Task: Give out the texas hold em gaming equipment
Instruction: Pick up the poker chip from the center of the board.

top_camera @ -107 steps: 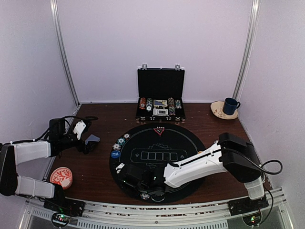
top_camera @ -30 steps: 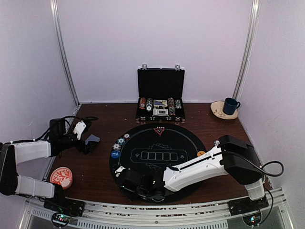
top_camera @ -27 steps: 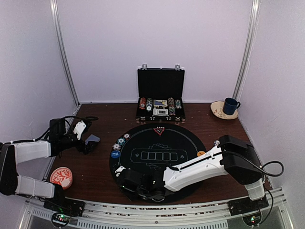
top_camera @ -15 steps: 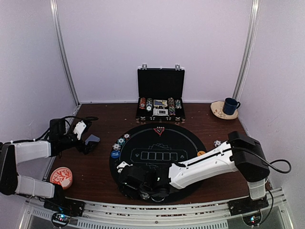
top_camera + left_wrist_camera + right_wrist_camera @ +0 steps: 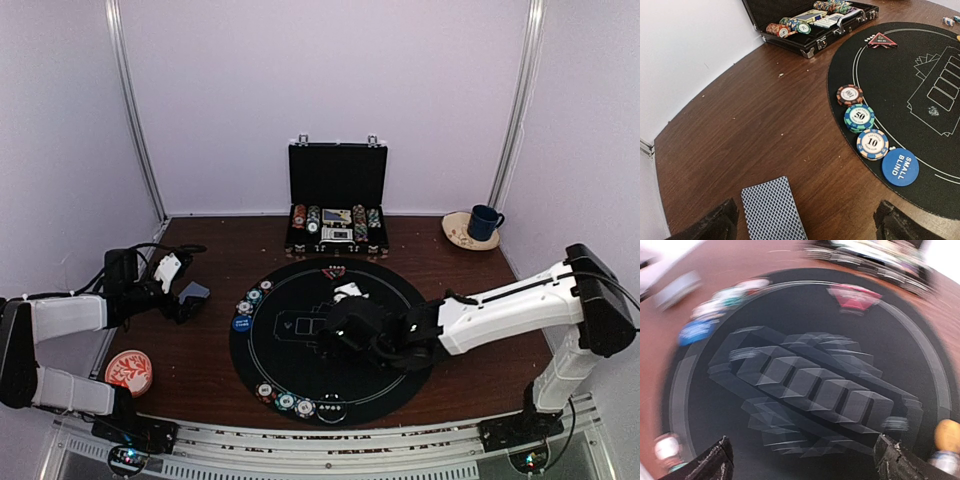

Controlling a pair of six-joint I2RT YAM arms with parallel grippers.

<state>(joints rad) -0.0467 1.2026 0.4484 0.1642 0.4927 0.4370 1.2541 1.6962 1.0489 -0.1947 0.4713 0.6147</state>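
1. Black felt: a round poker mat lies in the middle of a dark wooden table.
2. The left gripper sits low over the wood, left of the mat. Its fingers are spread wide and grip nothing.
3. Grey-blue-backed playing cards lie face down on the table between those fingers, close to the finger on the left of the wrist view.
4. A close row runs along the mat's left edge: a red-edged chip marked 100, a teal chip marked 50, a white-and-blue chip marked 10, then a blue disc reading SMALL BLIND.
5. A red triangle marker rests at the mat's far edge, near an open black briefcase holding rows of chips.
6. The right gripper hangs above the mat's centre, over printed card boxes. Its fingers stand wide apart with nothing between them. Its wrist view is blurred.
7. Three striped chips sit side by side at the mat's near edge.
8. An orange disc shows, blurred, at the mat's right edge.
9. A red-and-white dish sits near the left arm's base, and a blue mug stands on a saucer in the far right corner.
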